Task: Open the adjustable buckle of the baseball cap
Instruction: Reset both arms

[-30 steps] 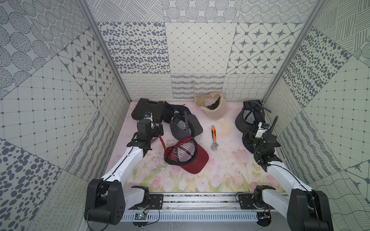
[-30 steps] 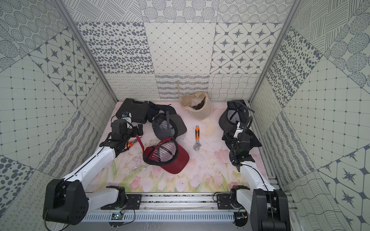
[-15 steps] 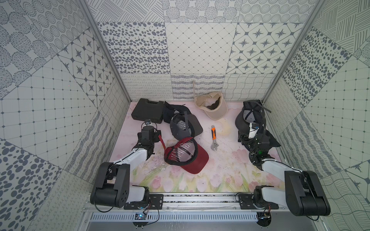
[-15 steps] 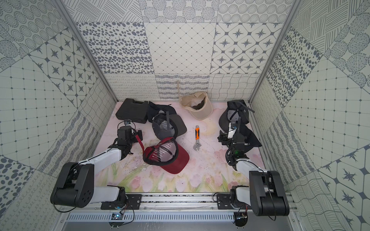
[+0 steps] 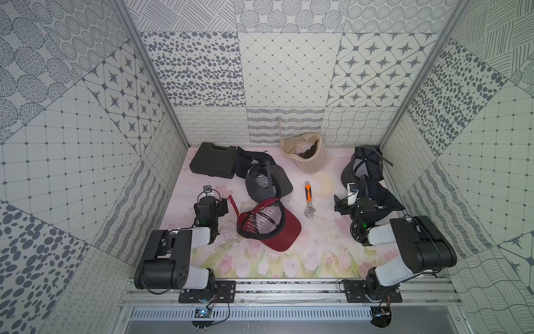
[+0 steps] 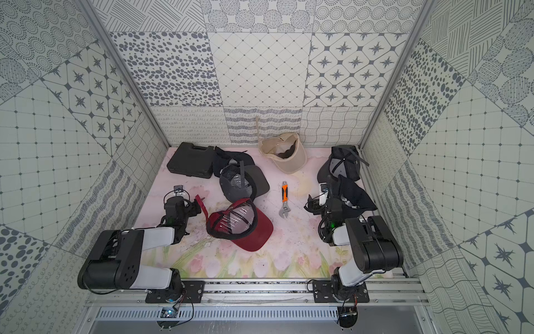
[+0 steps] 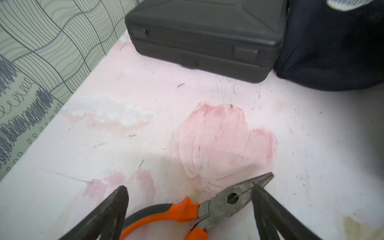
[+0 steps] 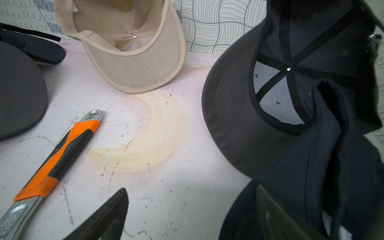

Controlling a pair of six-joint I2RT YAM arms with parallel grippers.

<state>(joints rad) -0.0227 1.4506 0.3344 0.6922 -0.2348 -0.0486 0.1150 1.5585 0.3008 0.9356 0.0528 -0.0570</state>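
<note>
A red baseball cap [image 5: 265, 228] lies upside down mid-table in both top views, its loose red strap [image 5: 232, 204] reaching toward my left gripper [image 5: 215, 205]. Its buckle is too small to make out. The left gripper [image 7: 188, 187] stands open just above the table, straddling orange-handled pliers [image 7: 182, 211] without touching the cap. My right gripper [image 5: 342, 206] is open to the right of the cap. In the right wrist view that gripper [image 8: 190, 188] holds nothing, and one finger [image 8: 270, 209] lies against a black cap [image 8: 311, 187].
A dark grey cap [image 5: 267, 180] and a navy cap [image 5: 251, 157] lie behind the red one, beside a black case [image 5: 213, 160]. A beige cap [image 5: 306, 153] sits at the back, another black cap [image 5: 364, 166] at the back right, and an orange-handled wrench [image 5: 308, 199] in the middle.
Both arms have folded back toward the front rail. The left gripper drew away from the black case, and the right gripper shifted slightly left, still by the black caps. The red cap stayed put.
</note>
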